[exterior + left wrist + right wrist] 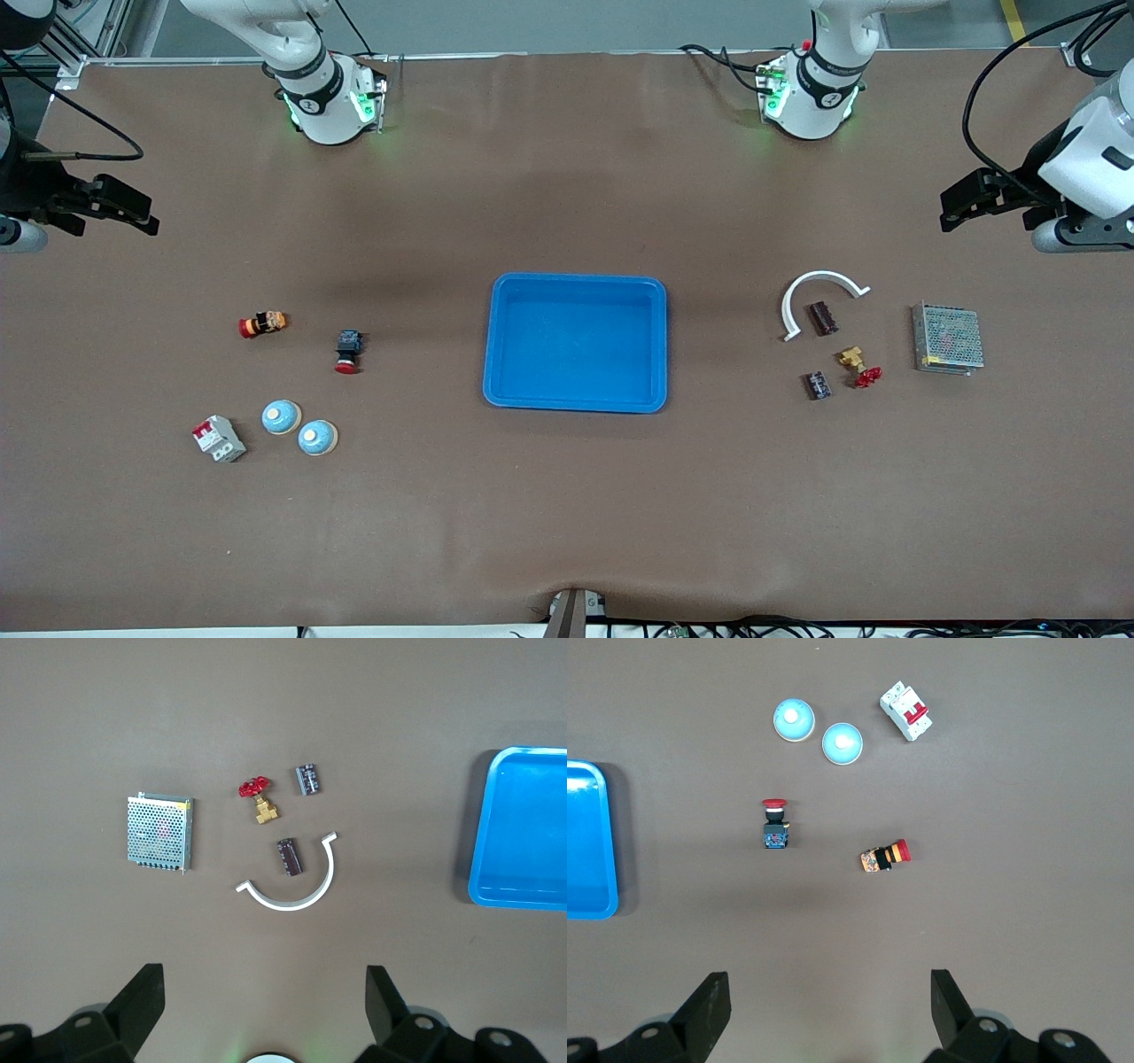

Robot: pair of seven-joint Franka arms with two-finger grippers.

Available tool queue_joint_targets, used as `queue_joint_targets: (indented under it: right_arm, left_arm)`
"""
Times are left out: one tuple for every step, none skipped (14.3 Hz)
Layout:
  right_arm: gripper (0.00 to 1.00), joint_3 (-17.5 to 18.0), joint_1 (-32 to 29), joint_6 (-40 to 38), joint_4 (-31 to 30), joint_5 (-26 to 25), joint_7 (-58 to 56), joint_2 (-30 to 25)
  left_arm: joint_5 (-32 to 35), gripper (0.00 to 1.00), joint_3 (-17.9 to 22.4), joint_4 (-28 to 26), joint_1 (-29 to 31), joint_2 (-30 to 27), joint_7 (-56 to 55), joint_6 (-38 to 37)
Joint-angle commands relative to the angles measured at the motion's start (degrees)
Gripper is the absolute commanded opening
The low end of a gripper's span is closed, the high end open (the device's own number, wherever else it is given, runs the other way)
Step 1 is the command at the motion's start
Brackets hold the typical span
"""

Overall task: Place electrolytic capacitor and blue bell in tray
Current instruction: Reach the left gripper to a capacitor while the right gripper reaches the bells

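Observation:
The blue tray (576, 346) lies empty mid-table; its edge shows in the left wrist view (523, 824) and the right wrist view (585, 842). Two blue bells (282, 416) (317, 438) sit toward the right arm's end, also in the right wrist view (793, 719) (842, 743). Two dark electrolytic capacitors (824, 318) (817, 385) lie toward the left arm's end, also in the left wrist view (290, 857) (307, 780). My left gripper (950, 208) (264, 992) and my right gripper (149, 217) (828, 992) are both open, empty and raised over bare table at their own ends.
A white arc (824, 297) curves around one capacitor. A brass valve with a red handle (855, 363) and a metal mesh box (948, 338) lie beside them. Near the bells are a white circuit breaker (219, 439) and two red push buttons (264, 324) (348, 351).

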Motion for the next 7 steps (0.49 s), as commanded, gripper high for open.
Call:
queue_joint_targets:
  right_arm:
    - [1.0, 0.62, -0.52, -0.86, 0.37, -0.65, 0.38, -0.6]
    - [1.0, 0.71, -0.52, -0.86, 0.37, -0.65, 0.38, -0.6]
    - [1.0, 0.71, -0.52, -0.86, 0.37, -0.65, 0.46, -0.69]
    - [1.0, 0.71, -0.52, -0.86, 0.37, -0.56, 0.38, -0.69]
    - [1.0, 0.62, -0.52, -0.86, 0.46, -0.56, 0.38, -0.69]
    - [1.0, 0.71, -0.52, -0.86, 0.55, -0.56, 0.46, -0.69]
    - [1.0, 0.71, -0.52, -0.86, 0.55, -0.56, 0.46, -0.6]
  left_arm:
    - [-0.22, 1.0, 0.17, 1.12, -0.13, 0.42, -0.09, 0.04]
    - [-0.22, 1.0, 0.17, 1.12, -0.13, 0.42, 0.0, 0.04]
    - [-0.22, 1.0, 0.17, 1.12, -0.22, 0.5, 0.0, 0.04]
    - [-0.22, 1.0, 0.17, 1.12, -0.22, 1.2, 0.0, 0.04]
    - [-0.22, 1.0, 0.17, 1.12, -0.04, 2.25, 0.0, 0.04]
    - [-0.22, 1.0, 0.09, 0.95, 0.05, 3.65, 0.0, 0.3]
    - [-0.22, 1.0, 0.17, 0.43, 0.13, 4.63, 0.0, 1.26]
